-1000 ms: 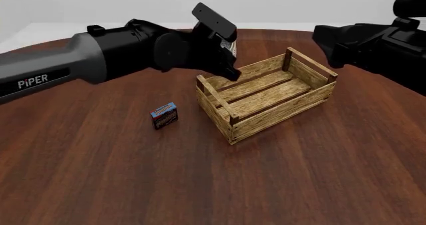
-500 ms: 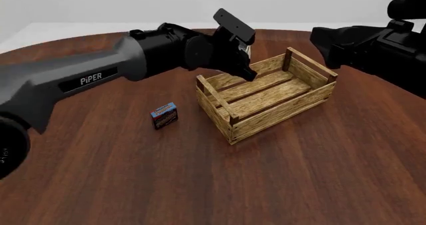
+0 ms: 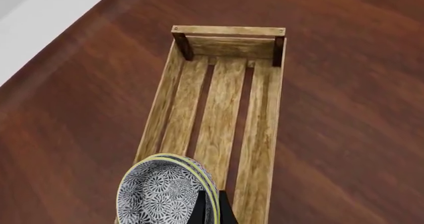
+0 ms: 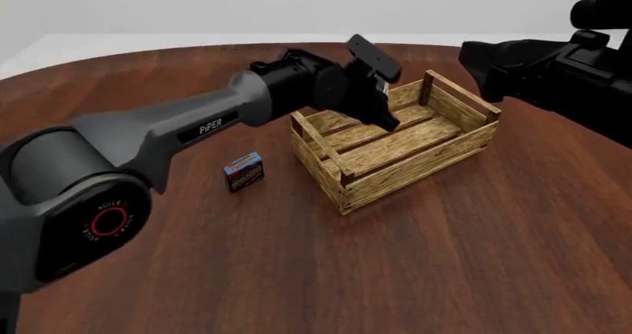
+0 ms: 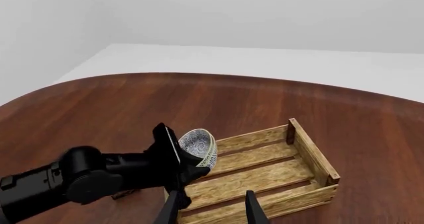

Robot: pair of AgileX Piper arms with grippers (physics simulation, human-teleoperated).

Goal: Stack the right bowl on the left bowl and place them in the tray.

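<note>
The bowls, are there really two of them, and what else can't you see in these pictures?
- Bowls: left wrist view shows layered rims, but the bottom edge cuts them off; the count stays unsure.
- Bowls, front view: the left arm's gripper hides them over the crate.
- Right gripper: front view cuts it off; only the right wrist view shows its fingers apart.
- Small box: label too small to read.

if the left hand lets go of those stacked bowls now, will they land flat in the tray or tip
Probably tip first: the bowls hang tilted on edge, pinched at the rim by the left hand. Round walls could rock or roll before settling. The tray walls should likely contain them.
</note>
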